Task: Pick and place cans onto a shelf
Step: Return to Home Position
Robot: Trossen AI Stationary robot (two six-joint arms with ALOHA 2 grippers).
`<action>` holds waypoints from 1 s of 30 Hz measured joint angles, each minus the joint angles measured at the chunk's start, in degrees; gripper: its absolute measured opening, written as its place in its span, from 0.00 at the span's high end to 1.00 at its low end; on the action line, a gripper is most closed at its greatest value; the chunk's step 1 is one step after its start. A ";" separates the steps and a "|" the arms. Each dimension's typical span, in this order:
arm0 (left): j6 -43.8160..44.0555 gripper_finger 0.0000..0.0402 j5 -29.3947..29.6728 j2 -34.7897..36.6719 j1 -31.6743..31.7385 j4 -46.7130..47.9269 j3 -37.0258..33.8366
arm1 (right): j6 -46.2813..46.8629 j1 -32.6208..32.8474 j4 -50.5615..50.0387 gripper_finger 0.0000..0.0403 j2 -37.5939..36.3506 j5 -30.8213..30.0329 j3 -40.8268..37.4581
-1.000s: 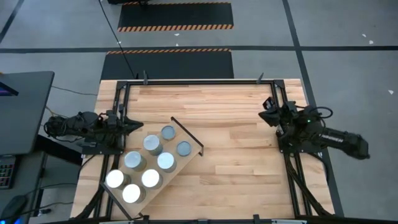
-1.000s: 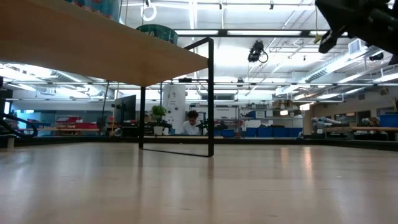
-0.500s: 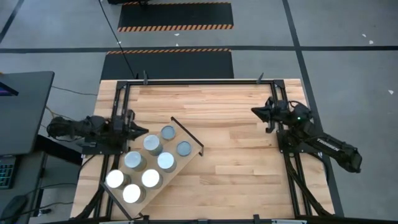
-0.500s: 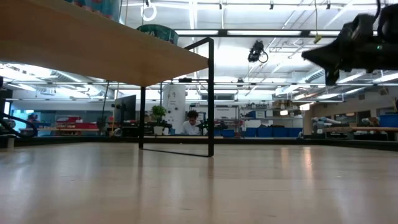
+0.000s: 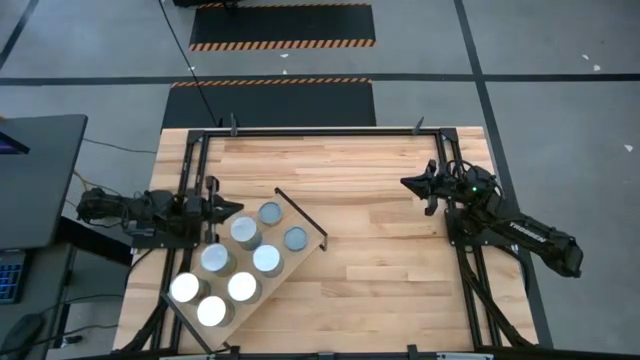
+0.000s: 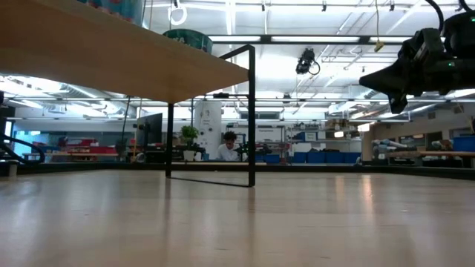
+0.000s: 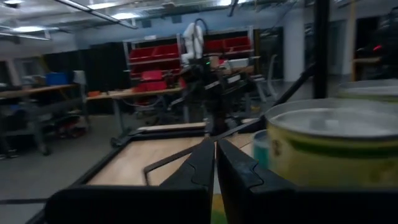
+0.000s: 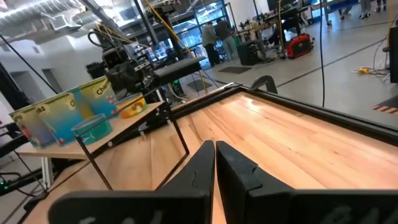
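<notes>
Right hand (image 5: pixel 408 183), pressed together and empty, has swung round to face inward. Left hand (image 5: pixel 228 208), also pressed together, barely moved. All eight cans (image 5: pixel 245 232) sit on the shelf (image 5: pixel 302 217) just ahead of it, so it looks like we're done.

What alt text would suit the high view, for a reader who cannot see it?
Seen from above, eight silver-topped cans stand on a plywood shelf set diagonally on a wooden table. The left end effector, shut, is beside the shelf; the right end effector, also shut, is over the table's right side.
</notes>
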State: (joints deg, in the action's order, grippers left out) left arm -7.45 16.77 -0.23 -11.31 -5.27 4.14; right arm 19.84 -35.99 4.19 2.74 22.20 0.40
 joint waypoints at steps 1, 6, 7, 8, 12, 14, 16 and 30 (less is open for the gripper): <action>-0.68 0.94 0.83 0.00 0.00 0.21 0.00 | 0.04 0.00 0.01 0.94 0.00 0.00 0.00; -2.30 0.94 5.67 0.00 0.00 1.31 0.00 | 0.03 0.00 0.01 0.94 0.00 0.00 0.00; -2.50 0.94 6.92 0.00 0.00 1.95 0.00 | 0.02 0.00 0.03 0.94 0.00 0.00 0.00; -2.66 0.94 7.83 0.00 0.00 2.94 0.00 | -0.08 0.00 0.04 0.94 0.00 0.00 0.00; -2.49 0.94 10.14 0.00 0.00 6.78 0.00 | -0.29 0.00 0.04 0.94 0.00 0.00 0.00; -2.40 0.94 10.52 -0.02 0.00 7.39 0.00 | -0.36 0.00 0.04 0.94 0.00 0.00 0.00; -2.40 0.94 11.42 0.00 0.00 7.44 0.00 | -0.37 0.00 0.04 0.94 0.00 0.00 0.00; 0.77 0.94 24.03 -0.09 0.00 4.40 -2.30 | 0.39 0.00 0.46 0.94 -0.01 0.32 0.01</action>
State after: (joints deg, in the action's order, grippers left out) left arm -6.68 40.81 -0.32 -11.31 -0.87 1.85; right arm 20.23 -35.99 4.65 2.73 22.52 0.41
